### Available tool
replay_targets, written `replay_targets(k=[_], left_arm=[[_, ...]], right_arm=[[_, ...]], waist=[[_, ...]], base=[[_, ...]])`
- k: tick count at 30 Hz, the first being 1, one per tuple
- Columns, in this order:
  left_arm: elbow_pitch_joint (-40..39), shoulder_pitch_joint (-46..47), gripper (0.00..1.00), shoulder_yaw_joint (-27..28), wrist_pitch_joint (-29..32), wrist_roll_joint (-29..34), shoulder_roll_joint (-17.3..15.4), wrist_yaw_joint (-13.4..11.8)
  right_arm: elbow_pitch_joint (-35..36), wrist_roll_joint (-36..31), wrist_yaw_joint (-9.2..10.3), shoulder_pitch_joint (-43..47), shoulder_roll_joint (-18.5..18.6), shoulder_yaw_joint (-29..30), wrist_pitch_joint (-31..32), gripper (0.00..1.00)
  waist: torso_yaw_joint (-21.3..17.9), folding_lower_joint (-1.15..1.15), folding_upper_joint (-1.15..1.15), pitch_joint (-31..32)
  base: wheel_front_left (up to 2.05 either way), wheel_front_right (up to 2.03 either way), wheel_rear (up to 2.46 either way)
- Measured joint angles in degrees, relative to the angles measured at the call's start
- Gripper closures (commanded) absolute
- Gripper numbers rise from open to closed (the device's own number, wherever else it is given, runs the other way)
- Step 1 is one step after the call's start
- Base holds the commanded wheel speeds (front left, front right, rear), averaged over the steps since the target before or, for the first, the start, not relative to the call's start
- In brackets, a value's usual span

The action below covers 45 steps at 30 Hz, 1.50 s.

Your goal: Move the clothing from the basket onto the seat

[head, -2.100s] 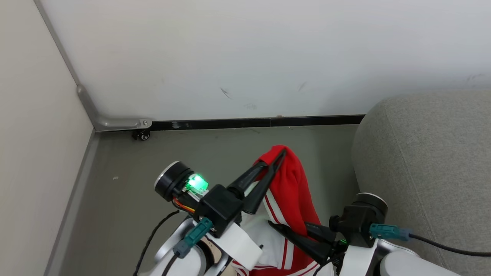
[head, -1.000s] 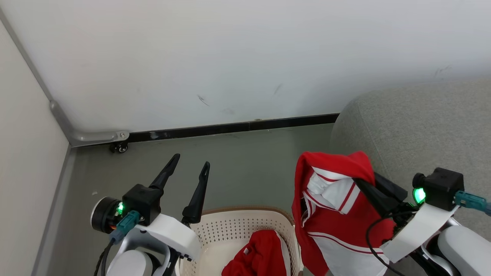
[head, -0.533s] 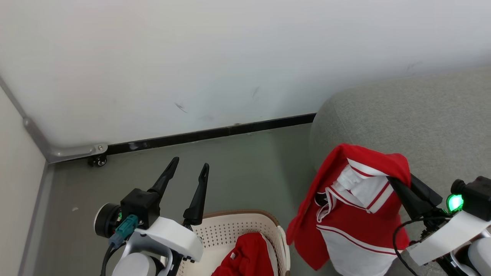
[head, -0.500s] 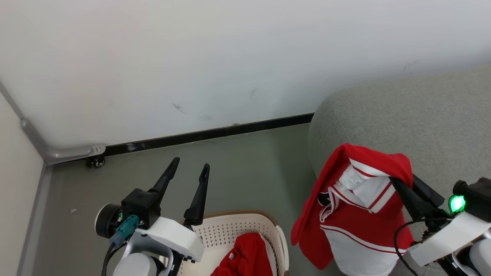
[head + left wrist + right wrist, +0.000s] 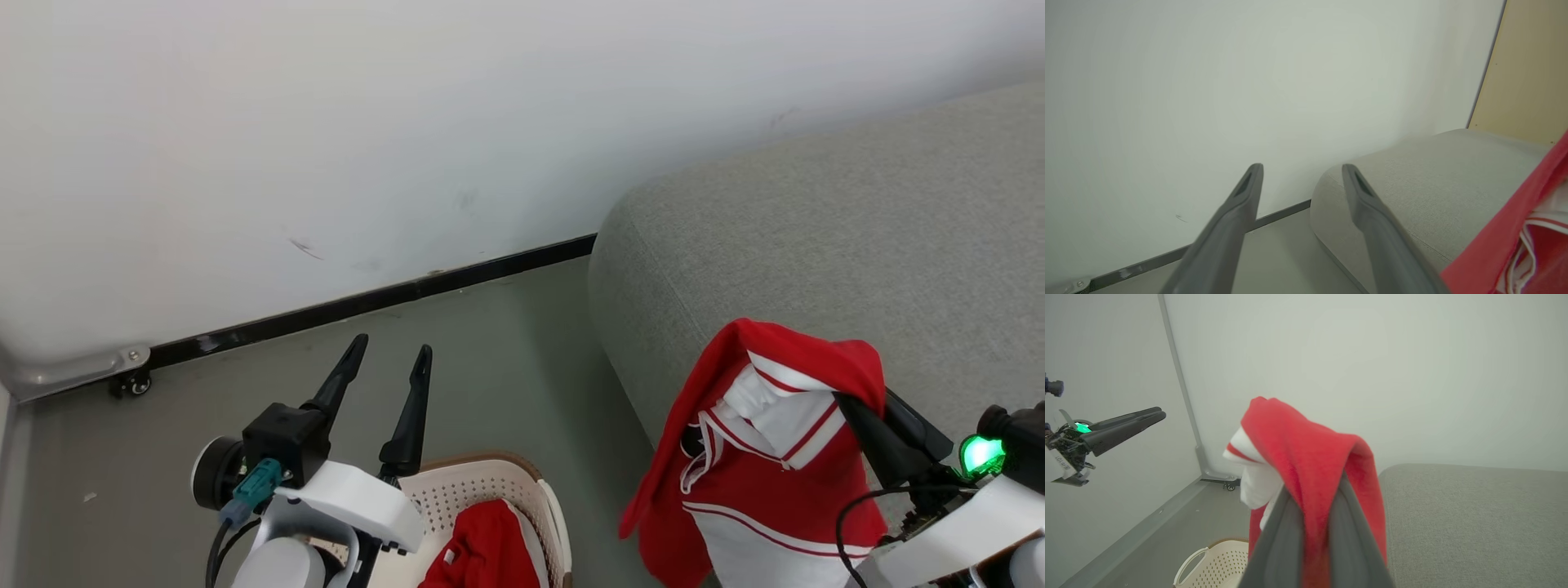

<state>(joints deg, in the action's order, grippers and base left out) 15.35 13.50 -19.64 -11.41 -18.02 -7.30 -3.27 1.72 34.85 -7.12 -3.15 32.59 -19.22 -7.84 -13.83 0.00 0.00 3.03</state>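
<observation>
Clamping red garment (image 5: 751, 506): right pincer (image 5: 867, 412) by seat (image 5: 816, 245); white tag (image 5: 447, 557) unreadable

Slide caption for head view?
Right end effector grips one red garment by the grey seat; left end effector open near the basket holding a second garment.

Hanging red-white garment (image 5: 775, 490) at grey seat (image 5: 816, 229) edge; second garment (image 5: 482, 555) crumpled in cream basket (image 5: 465, 494).

the soft hanging fabric garment (image 5: 767, 482) is bright red with white panels and thin red-and-white stripe trim. the second crumpled fabric garment (image 5: 482, 555) is red. the perforated plastic laundry basket (image 5: 482, 494) is cream-white with a brown rim. the large woven upholstered seat (image 5: 816, 245) is grey.
</observation>
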Motion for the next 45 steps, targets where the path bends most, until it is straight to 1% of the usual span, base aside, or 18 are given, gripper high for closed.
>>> replay_targets(k=[6,10,21,27,28,36,40,45], left_arm=[[-0.4,-0.6,0.0,1.0,-0.5,0.0,-0.6,-0.9],[-1.5,-0.7,0.0,2.0,-0.7,0.0,-1.3,-1.8],[-6.1,-0.7,0.0,3.8,-1.0,0.5,-3.1,-3.8],[-8.6,-0.7,0.0,4.3,-0.6,0.8,-4.0,-4.3],[-8.6,-0.7,0.0,4.3,-0.6,0.8,-4.0,-4.3],[-12.3,-0.7,0.0,4.4,1.2,1.9,-5.5,-4.8],[-14.9,-0.7,0.0,4.7,2.3,2.7,-6.5,-5.8],[-17.9,-0.7,0.0,5.5,2.8,3.6,-7.5,-6.4]], right_arm=[[1.6,0.0,0.0,-0.2,-0.5,1.8,1.1,1.0],[2.2,0.1,0.0,-2.2,-0.4,3.7,1.9,1.0],[3.6,2.2,0.0,-17.9,2.9,8.6,6.6,1.0],[2.9,3.9,0.0,-26.7,4.0,10.1,9.7,1.0],[2.9,3.9,0.0,-26.7,4.0,10.1,9.7,1.0],[-2.5,5.1,0.0,-37.0,5.0,12.6,13.2,1.0],[-6.6,5.1,0.0,-40.1,5.1,13.6,14.4,1.0],[-12.0,5.0,0.0,-43.0,5.2,15.0,15.4,1.0]], waist=[[-2.4,0.0,0.0,-0.4],[-3.6,0.0,0.0,-0.9],[-5.3,0.0,0.0,-3.6],[-5.7,0.0,0.0,-5.6],[-5.7,0.0,0.0,-5.6],[-5.8,0.0,0.0,-8.8],[-5.6,0.0,0.0,-10.5],[-4.9,0.0,0.0,-12.6]], base=[[0.0,0.0,0.0],[0.0,0.0,0.0],[0.0,0.0,0.0],[0.0,0.0,0.0],[0.0,0.0,0.0],[0.0,0.0,0.0],[0.0,0.0,0.0],[0.0,0.0,0.0]])
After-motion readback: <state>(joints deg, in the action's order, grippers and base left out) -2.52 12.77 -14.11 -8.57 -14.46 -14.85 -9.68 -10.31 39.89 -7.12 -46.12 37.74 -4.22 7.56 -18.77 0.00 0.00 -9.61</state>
